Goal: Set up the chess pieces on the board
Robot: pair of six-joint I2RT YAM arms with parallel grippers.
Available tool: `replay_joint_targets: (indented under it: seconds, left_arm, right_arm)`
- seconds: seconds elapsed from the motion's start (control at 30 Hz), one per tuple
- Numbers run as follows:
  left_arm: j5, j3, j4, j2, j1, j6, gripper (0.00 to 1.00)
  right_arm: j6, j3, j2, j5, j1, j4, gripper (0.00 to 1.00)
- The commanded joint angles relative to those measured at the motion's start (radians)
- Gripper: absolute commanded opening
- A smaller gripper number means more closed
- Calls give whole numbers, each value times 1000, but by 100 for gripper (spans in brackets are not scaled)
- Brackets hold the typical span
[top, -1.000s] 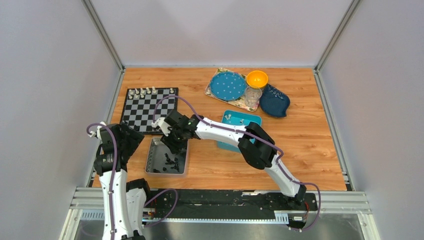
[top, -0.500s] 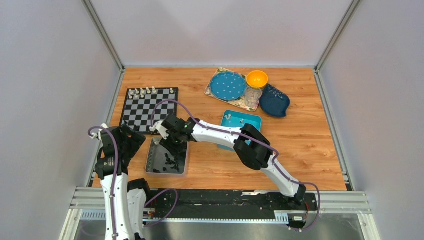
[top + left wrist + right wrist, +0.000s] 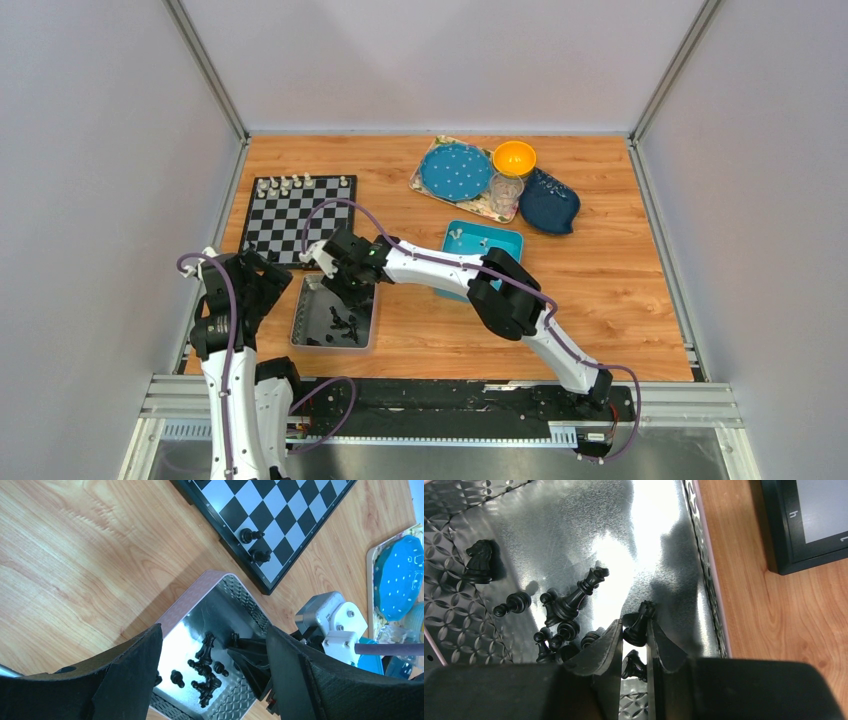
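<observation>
Board (image 3: 298, 218): flat, checkered, dark border. Cream pieces (image 3: 290, 184) upright along its far edge. Two black pieces (image 3: 251, 534) upright by its near-right corner. Other black pieces (image 3: 566, 607) mostly toppled in tray (image 3: 296, 325) just off that corner; one black rook (image 3: 640, 622) tilted, pinched in right claw (image 3: 634, 630).

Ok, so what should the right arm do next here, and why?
Probably lift straight up. The right gripper looks closed on a black rook in the tray, with the tray wall close on one side and loose pieces on the other. A vertical rise should clear both before it carries the rook to the board.
</observation>
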Motion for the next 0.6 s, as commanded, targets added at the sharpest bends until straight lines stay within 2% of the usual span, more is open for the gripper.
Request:
replay_joint_targets:
  seconds: [0.0, 0.13, 0.17, 0.27, 0.57]
  left_arm:
    - [50, -13, 13, -13, -6, 30, 83]
    - [197, -53, 83, -18, -8, 79, 83]
    - [283, -65, 103, -18, -9, 84, 83]
    - [414, -116, 178, -26, -11, 65, 83]
    - [567, -168, 306, -32, -11, -47, 83]
  right_arm:
    - [-19, 19, -19, 0, 5, 9, 15]
    - [-50, -3, -60, -53, 0, 19, 10]
    - [-71, -14, -72, -96, -7, 19, 9]
    - [-105, -40, -123, -202, -30, 27, 8]
    - [-140, -129, -266, -506, -116, 55, 6]
